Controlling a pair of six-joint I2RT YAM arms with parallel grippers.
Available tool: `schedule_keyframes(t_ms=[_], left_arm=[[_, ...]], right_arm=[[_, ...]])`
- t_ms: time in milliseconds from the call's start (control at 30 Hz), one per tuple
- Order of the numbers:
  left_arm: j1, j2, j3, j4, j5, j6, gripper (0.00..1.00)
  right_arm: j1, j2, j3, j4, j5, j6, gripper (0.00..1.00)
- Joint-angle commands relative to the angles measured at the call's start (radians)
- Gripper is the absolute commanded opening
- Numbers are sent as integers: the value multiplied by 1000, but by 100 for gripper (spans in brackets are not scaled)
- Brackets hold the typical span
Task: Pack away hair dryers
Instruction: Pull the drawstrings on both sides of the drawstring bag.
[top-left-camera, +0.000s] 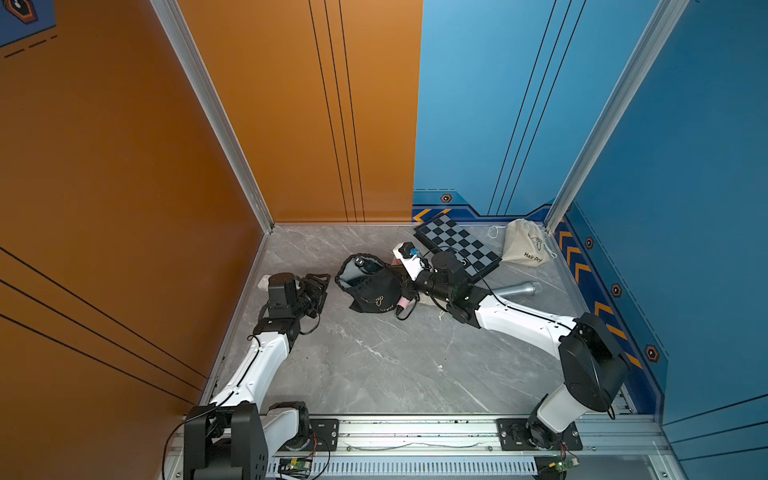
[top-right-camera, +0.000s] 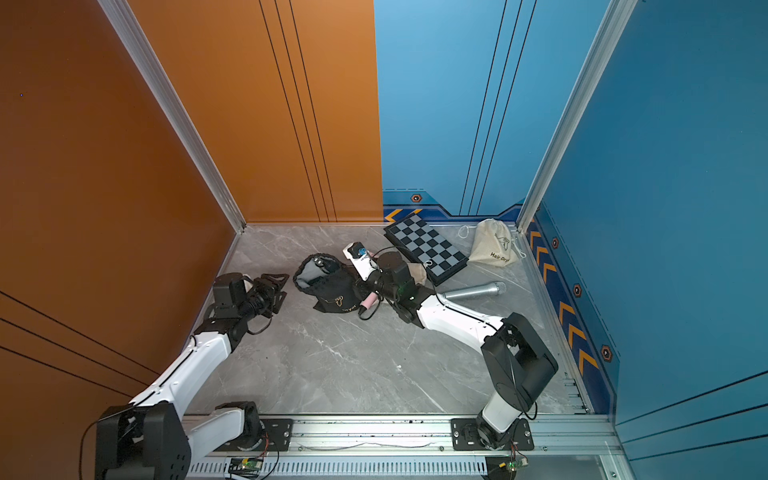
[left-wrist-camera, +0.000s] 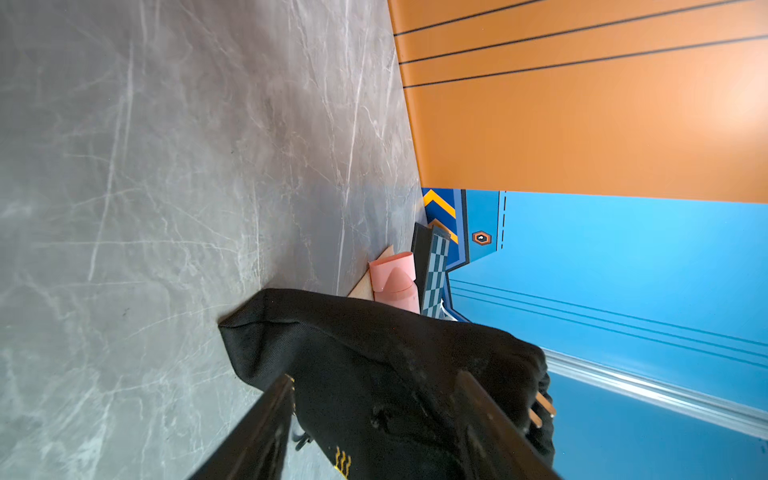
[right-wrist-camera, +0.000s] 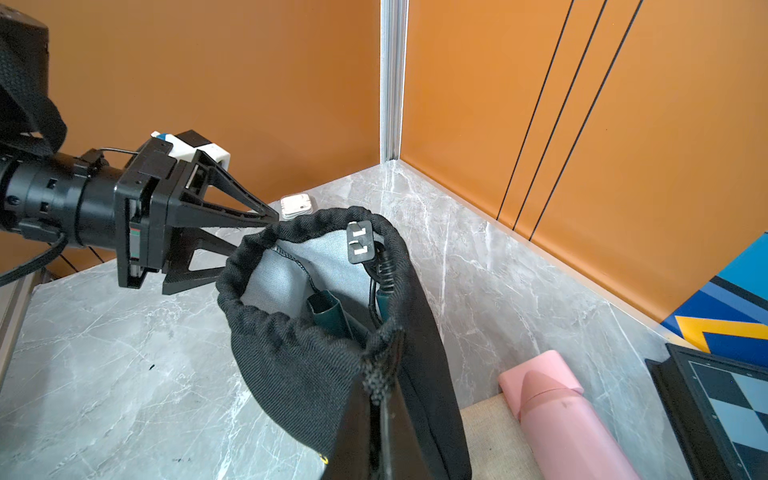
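Bagging the teal dryer (right-wrist-camera: 328, 311) is the step in hand: it sits inside the black bag (right-wrist-camera: 299, 374), plug (right-wrist-camera: 359, 245) at the mouth. Right gripper (right-wrist-camera: 378, 399) clamps the bag's rim; left gripper (right-wrist-camera: 249, 239), jaws apart, empty, stands just beside it. Next, likely: tuck plug, draw mouth closed. Counted: two dryers, the pink dryer (right-wrist-camera: 557, 399) just beside the bag; three bags, flat beige bag (right-wrist-camera: 490, 432) under that dryer, stuffed beige bag (top-left-camera: 524, 245) well beyond.

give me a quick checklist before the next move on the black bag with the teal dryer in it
1. Is the teal dryer down inside the black bag: ok.
2. Is the plug below the rim: not ok, it sticks up at the rim.
3. Is the right gripper shut on the bag's fabric: ok.
4. Is the left gripper open at the far rim: ok.
5. Is the drawstring free to pull: cannot tell.
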Motion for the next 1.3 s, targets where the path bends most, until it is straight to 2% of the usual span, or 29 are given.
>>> schedule_keyframes(t_ms=[0, 133, 567, 1133, 1267], left_arm=[[4, -15, -23, 93, 13, -146, 64], [-6, -20, -83, 227, -14, -310, 63], [-79, 17, -95, 329, -51, -513, 60], [-102, 26, -75, 335, -126, -540, 56], [-106, 61, -73, 389, -125, -557, 55]], right_arm=[[-4, -35, -16, 33, 15, -10, 0], [-5, -36, -17, 36, 18, -11, 0], [-10, -31, -13, 35, 19, -8, 0], [-12, -47, -24, 34, 16, -2, 0], [-12, -48, -24, 34, 15, -2, 0]])
